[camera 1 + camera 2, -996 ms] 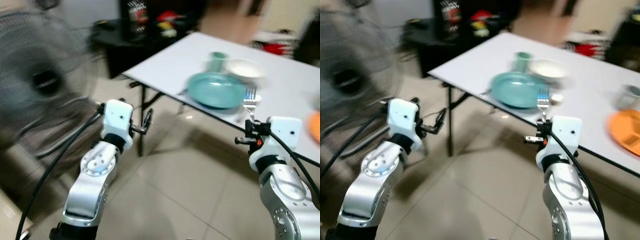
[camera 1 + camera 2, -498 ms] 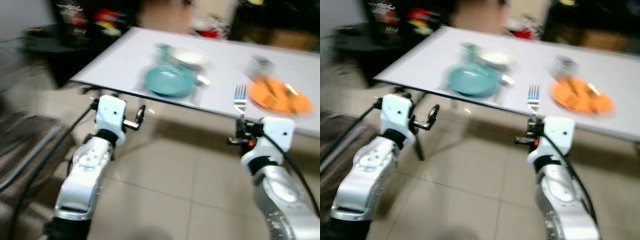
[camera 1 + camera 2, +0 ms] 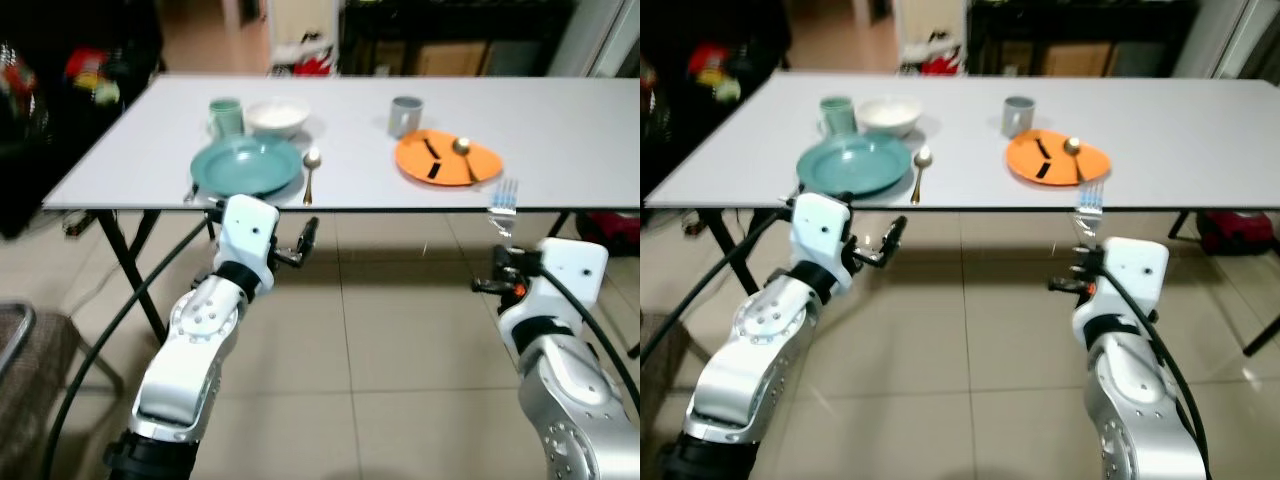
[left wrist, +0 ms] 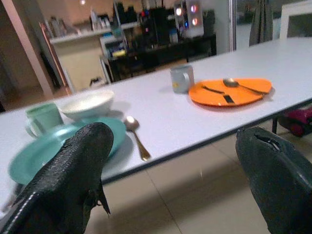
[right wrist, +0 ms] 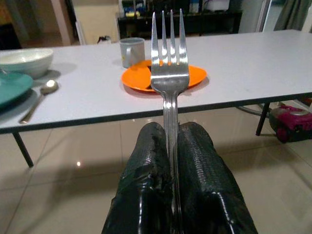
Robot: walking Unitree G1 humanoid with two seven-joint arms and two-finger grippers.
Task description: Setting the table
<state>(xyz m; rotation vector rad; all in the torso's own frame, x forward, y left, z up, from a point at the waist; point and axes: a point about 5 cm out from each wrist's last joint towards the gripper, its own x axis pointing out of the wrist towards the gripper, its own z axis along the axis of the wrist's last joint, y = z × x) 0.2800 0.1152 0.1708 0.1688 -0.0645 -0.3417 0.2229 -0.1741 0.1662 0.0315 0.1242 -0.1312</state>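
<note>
A white table (image 3: 560, 120) stands in front of me. On its left part are a teal plate (image 3: 246, 165), a green mug (image 3: 225, 117), a white bowl (image 3: 277, 116) and a spoon (image 3: 311, 170). Further right sit a grey mug (image 3: 405, 115) and an orange plate (image 3: 447, 158) bearing a spoon and a dark item. My right gripper (image 5: 171, 141) is shut on the handle of a steel fork (image 5: 169, 68), tines forward, above table height, in front of the table's near edge (image 3: 503, 200). My left gripper (image 3: 303, 243) is open and holds nothing, above table height, in front of the edge near the teal plate.
Black table legs (image 3: 130, 270) slant down at the left. A chair edge (image 3: 15, 345) shows at the far left, and a red object (image 3: 610, 228) lies on the tiled floor at the right. Dark furniture lines the wall behind the table.
The camera has swung so the table now lies squarely ahead and the blur is gone. The fork stays level, pointing forward, in my right gripper; my left gripper stays open.
</note>
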